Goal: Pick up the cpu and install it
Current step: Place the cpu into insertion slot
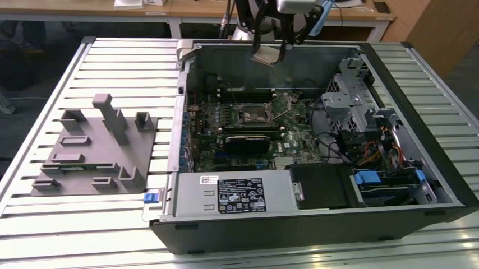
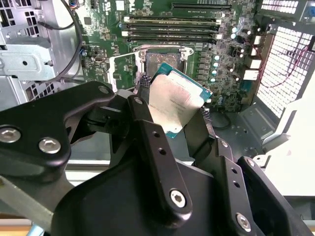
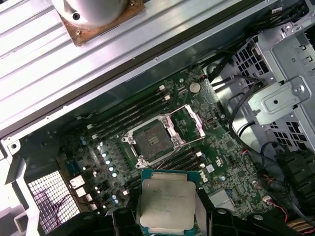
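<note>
The hand (image 1: 271, 49) is clamped on the cpu (image 1: 266, 57). In the exterior view the two sit at the upper middle of the frame, seen against the far inner wall of the open computer case (image 1: 314, 227). The chip is clear of everything below it.

In the second wrist view, two black fingers (image 2: 142, 91) press on opposite edges of the cpu (image 2: 179, 93). The chip sits between them at a slant, with its pale metal top facing the camera and a thin green rim around it. The first wrist view shows the same grip: the cpu (image 3: 165, 201) is held between the tips of the hand (image 3: 165, 219) with its silver top in view.

The socket (image 1: 253, 115) lies on the green motherboard (image 1: 295, 137) near the centre of the exterior view. It is lower in the frame than the held chip and well apart from it. In the first wrist view the socket (image 3: 152, 140) shows a dark bare square inside its metal frame, and nothing sits in it. Long dark memory slots (image 3: 130, 115) run just beside it.

The case rests on a slatted metal worktop (image 1: 45, 84). On the exterior view's left, a grey fixture (image 1: 97, 151) with upright blocks stands on the worktop just beside the case.
</note>
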Robot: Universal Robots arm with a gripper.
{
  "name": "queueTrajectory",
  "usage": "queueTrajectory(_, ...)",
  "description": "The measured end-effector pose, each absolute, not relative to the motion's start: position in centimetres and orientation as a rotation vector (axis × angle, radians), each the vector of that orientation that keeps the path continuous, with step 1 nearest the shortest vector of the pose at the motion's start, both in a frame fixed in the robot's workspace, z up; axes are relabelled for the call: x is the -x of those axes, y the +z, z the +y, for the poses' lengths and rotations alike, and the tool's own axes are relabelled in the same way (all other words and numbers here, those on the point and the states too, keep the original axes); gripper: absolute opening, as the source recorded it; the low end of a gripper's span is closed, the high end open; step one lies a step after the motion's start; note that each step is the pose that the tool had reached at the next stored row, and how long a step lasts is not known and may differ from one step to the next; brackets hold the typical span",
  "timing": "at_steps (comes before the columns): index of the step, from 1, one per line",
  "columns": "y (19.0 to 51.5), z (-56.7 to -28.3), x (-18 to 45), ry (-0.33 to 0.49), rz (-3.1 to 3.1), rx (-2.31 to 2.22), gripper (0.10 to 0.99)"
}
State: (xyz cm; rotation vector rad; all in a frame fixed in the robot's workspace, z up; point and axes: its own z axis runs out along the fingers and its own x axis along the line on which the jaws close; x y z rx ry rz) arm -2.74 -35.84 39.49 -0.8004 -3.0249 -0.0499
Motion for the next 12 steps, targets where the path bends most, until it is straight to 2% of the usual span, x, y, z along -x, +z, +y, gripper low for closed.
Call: queueTrajectory(12, 39.49, -35.80, 2.74, -0.050, -3.011, 0.855, 0.529)
